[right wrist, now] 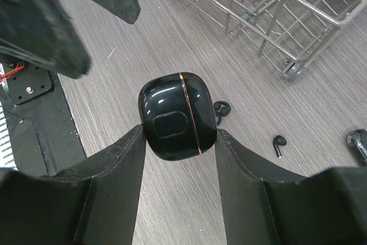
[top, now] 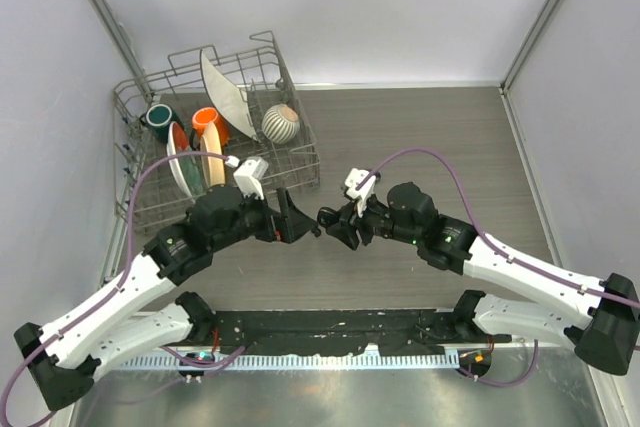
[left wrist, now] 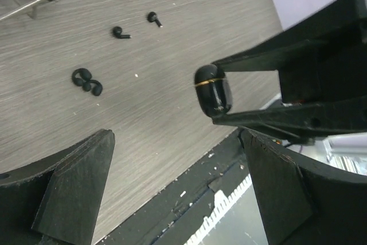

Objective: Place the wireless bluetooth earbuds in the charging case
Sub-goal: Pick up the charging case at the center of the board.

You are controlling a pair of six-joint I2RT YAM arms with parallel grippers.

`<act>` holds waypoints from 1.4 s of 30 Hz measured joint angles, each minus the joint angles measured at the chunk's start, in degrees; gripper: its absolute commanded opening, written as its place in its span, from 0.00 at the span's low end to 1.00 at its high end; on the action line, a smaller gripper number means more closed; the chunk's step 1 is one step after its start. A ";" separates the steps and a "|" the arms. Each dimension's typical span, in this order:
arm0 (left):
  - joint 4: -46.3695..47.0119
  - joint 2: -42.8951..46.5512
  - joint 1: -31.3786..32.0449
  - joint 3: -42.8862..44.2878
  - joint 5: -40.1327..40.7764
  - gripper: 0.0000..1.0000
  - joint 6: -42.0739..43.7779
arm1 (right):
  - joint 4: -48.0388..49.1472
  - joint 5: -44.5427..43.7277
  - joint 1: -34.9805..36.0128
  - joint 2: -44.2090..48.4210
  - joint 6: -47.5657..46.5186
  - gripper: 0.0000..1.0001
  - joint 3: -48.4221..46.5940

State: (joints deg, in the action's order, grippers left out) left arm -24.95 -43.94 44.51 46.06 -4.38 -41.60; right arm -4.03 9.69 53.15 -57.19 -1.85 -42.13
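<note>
My right gripper point(right wrist: 179, 133) is shut on a glossy black charging case point(right wrist: 178, 114) with a thin gold seam, closed, and holds it above the wooden table. The case also shows in the left wrist view point(left wrist: 213, 91) and the top view point(top: 326, 217). My left gripper point(left wrist: 178, 142) is open and empty, close to the left of the case point(top: 300, 219). Two tiny black earbuds point(left wrist: 120, 32) point(left wrist: 153, 18) lie on the table, one of them seen in the right wrist view point(right wrist: 279, 143). A small curled black piece point(left wrist: 87, 80) lies near them. In the top view the arms hide the earbuds.
A wire dish rack point(top: 130, 162) with a plate, cups and a striped ball stands at the back left, close behind the left gripper. A second dark case point(right wrist: 358, 142) lies on the table near the earbuds. A black strip point(top: 330, 332) edges the near side.
</note>
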 measured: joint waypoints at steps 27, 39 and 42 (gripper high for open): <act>17.57 -12.02 1.95 -2.80 -5.57 0.74 -4.68 | 6.47 -0.63 0.04 2.10 -0.37 0.01 3.82; 18.38 -14.34 1.92 -2.40 -8.35 0.49 -4.90 | 6.99 -0.28 0.13 2.23 -0.46 0.01 4.00; 18.64 -14.34 1.92 -2.36 -8.59 0.36 -4.98 | 7.06 -0.15 0.15 2.23 -0.44 0.01 4.00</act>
State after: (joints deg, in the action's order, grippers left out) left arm -6.31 -58.28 46.44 43.70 -12.97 -46.59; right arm 3.03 9.54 53.30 -54.96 -2.28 -38.13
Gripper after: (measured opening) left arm 0.465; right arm 0.539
